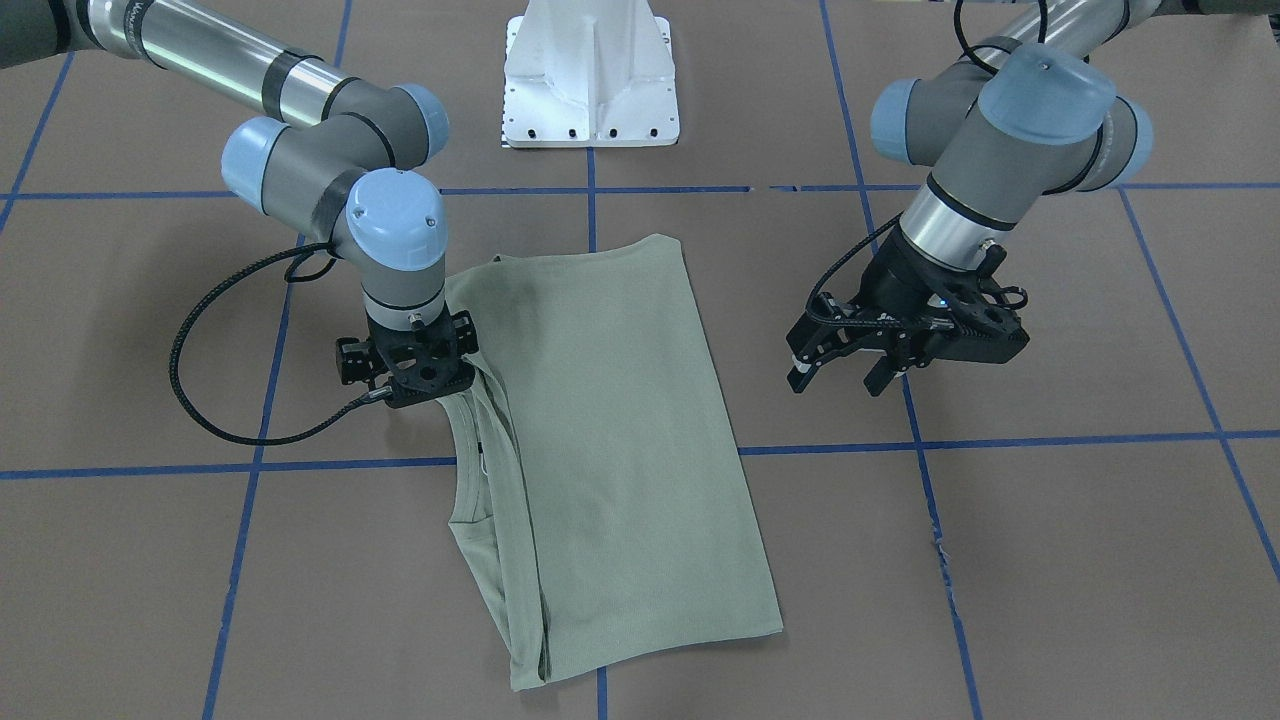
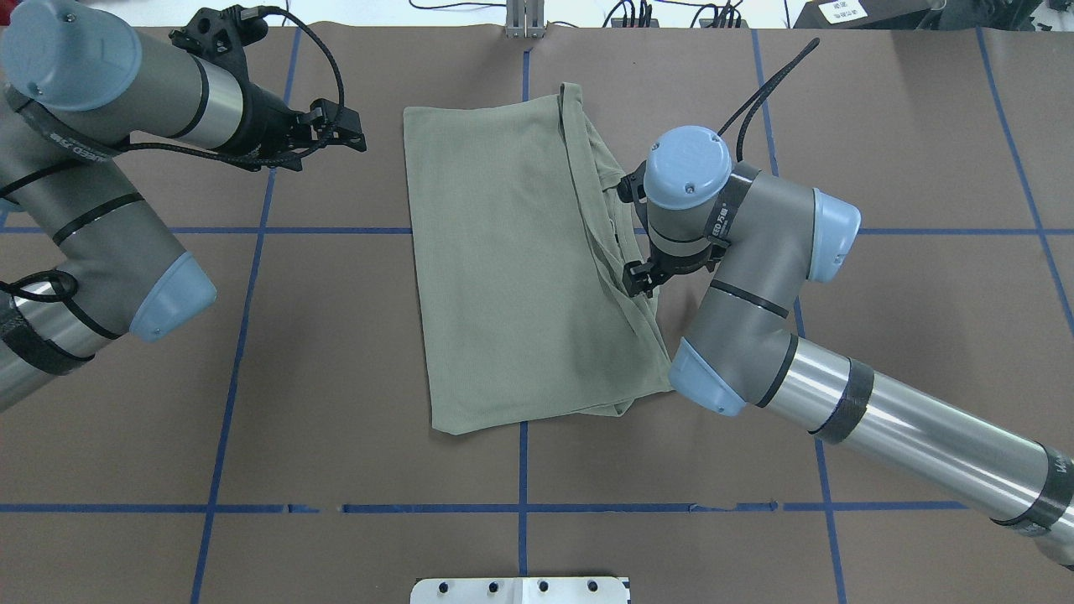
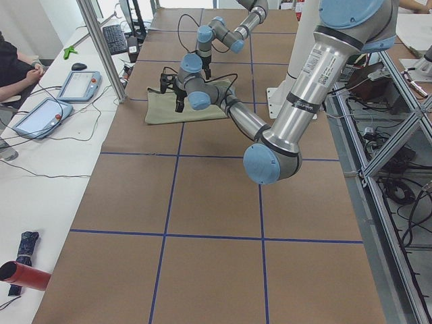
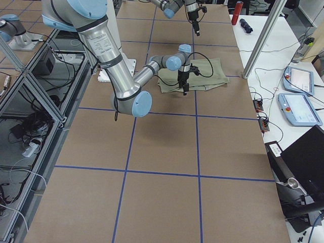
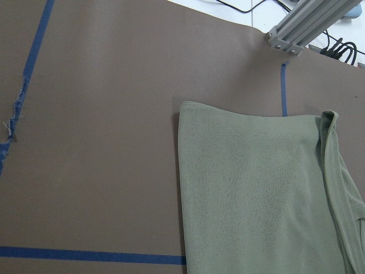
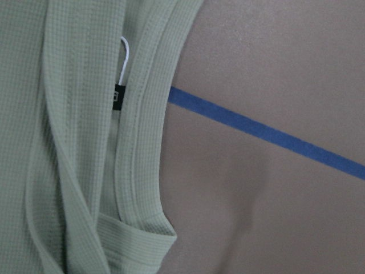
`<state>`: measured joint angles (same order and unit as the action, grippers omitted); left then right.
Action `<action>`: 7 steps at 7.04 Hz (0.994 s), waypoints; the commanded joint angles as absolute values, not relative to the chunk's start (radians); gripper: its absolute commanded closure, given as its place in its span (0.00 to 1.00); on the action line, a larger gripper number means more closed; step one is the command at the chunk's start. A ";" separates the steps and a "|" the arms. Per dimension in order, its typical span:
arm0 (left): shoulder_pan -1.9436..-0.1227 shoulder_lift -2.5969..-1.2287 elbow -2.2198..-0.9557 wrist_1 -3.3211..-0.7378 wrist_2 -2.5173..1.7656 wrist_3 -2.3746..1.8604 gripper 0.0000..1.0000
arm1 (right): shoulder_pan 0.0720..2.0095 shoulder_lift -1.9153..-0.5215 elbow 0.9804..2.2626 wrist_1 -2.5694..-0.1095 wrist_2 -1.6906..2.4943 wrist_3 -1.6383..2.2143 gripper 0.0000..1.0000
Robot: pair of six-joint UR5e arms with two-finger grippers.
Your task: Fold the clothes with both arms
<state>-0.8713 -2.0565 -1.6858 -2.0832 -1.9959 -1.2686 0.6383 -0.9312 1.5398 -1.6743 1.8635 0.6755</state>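
Left hand (image 1: 836, 385), one of two on the pair of grey arms, hangs over the bare worktop (image 1: 1050, 560) with fingers spread wide, well apart from the single sage-green shirt (image 1: 620, 440) folded into a long rectangle at centre. Right hand (image 1: 428, 390) points down at the shirt's collar (image 6: 142, 142); its grip is wide open.

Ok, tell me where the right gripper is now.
The right gripper is left of centre in the front-facing view, pointing down at the shirt's collar-side edge, just above a blue tape line.
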 commanded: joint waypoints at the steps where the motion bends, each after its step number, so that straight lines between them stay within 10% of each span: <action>1: -0.871 -2.056 -1.686 -2.085 -1.997 -1.267 0.00 | 0.643 -0.858 1.496 -1.672 1.864 0.675 0.00; 7: -0.871 -2.057 -1.678 -2.085 -1.999 -1.267 0.00 | 0.612 -0.756 1.335 -1.671 1.850 0.683 0.00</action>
<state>-0.8713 -2.0564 -1.6785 -2.0847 -1.9988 -1.2658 0.6204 -0.7471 1.3397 -1.6699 1.8497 0.6819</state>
